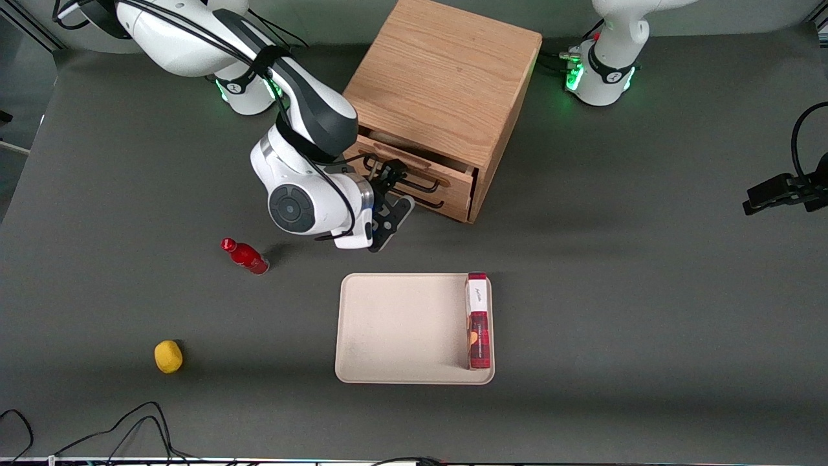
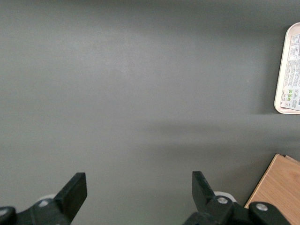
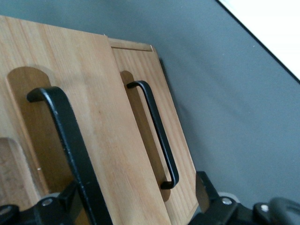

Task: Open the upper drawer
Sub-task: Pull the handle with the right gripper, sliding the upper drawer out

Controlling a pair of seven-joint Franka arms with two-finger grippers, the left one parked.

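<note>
The light-oak cabinet [image 1: 440, 77] stands at the middle of the table's far part. Its upper drawer [image 1: 446, 169] sticks out a little, with a dark gap showing above its front. In the right wrist view the upper drawer front [image 3: 108, 117] lies nearer than the lower drawer front [image 3: 154, 70] and overlaps it. My right gripper [image 1: 391, 173] is at the drawer fronts, open [image 3: 138, 197]. The upper drawer's black wire handle [image 3: 65, 131] runs down between the fingers, close against one finger [image 3: 70, 197]. The lower drawer's handle [image 3: 157, 126] lies untouched between the fingers.
A beige tray [image 1: 401, 323] lies nearer the front camera than the cabinet, with a red box [image 1: 479, 320] on edge in it. A red bottle [image 1: 246, 257] and a yellow fruit [image 1: 168, 356] lie toward the working arm's end. The left wrist view shows the tray's rim [image 2: 281, 70].
</note>
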